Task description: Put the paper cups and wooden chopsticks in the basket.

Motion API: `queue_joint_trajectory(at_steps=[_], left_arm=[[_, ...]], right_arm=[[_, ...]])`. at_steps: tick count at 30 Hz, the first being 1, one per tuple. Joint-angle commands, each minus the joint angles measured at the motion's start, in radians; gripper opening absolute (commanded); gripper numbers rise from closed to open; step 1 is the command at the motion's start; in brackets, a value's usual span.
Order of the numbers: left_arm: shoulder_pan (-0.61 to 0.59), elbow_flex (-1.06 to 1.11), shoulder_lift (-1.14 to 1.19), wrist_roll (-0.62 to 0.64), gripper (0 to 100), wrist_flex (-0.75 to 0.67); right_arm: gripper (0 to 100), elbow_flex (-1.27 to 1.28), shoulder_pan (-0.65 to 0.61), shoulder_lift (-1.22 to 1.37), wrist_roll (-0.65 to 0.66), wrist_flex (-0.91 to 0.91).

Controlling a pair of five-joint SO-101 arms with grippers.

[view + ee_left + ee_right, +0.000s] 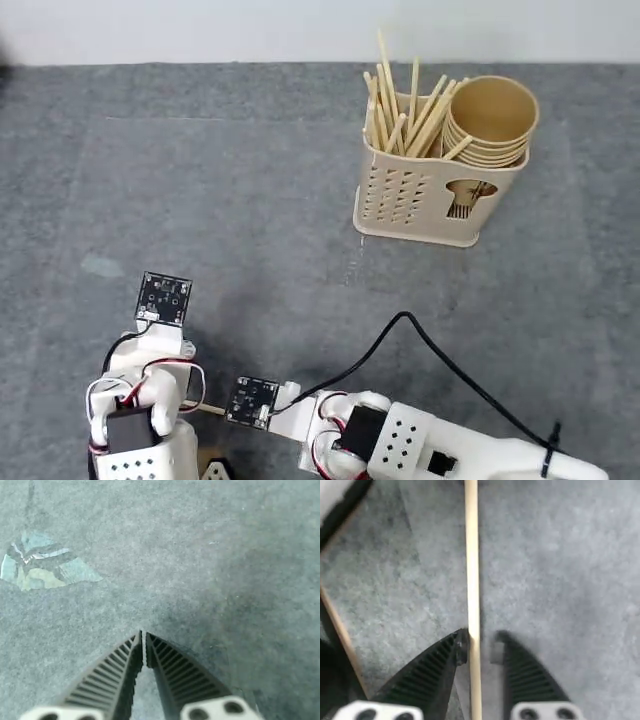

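Grey, felt-like surface (pixel 250 200) stretches back to a pale wall (pixel 200 30), with both arms at its near edge. One loose chopstick (pixel 471 580) lies flat on the surface near the arms and well apart from the basket (pixel 410 195). The right tool (pixel 480 642) is released, with its fingers spread to either side of this chopstick. The stick touches the tip of one finger, and a narrow gap separates it from the other. In the high view a short length of the chopstick (pixel 207 408) shows between the two arms.

The left tool (pixel 143 639) is clenched on nothing, its ribbed tips meeting just above the bare surface. A pale, creased patch (pixel 45 565) lies on the surface farther off.

At the far right the basket stands upright. One compartment holds a bundle of wooden chopsticks (pixel 400 100) that stand on end and fan outward. The compartment beside it holds a nested stack of paper cups (pixel 492 120), mouths up.
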Motion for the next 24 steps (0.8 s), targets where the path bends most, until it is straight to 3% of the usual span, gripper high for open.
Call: queue_joint_trajectory(at_steps=[1,6,12,24], left_arm=[[0.000,-0.007,-0.015,0.006,2,0.008],[0.000,-0.007,-0.015,0.006,2,0.008],[0.000,-0.007,-0.015,0.006,2,0.008],[0.000,-0.007,-0.015,0.006,2,0.008]], right_arm=[[2.4,0.011,0.010,-0.004,-0.003,-0.010],[0.8,-0.012,0.117,-0.005,0.052,0.027],[0.8,-0.176,0.283,-0.015,0.143,0.234],[0.8,-0.528,0.691,-0.015,0.338,0.417]])
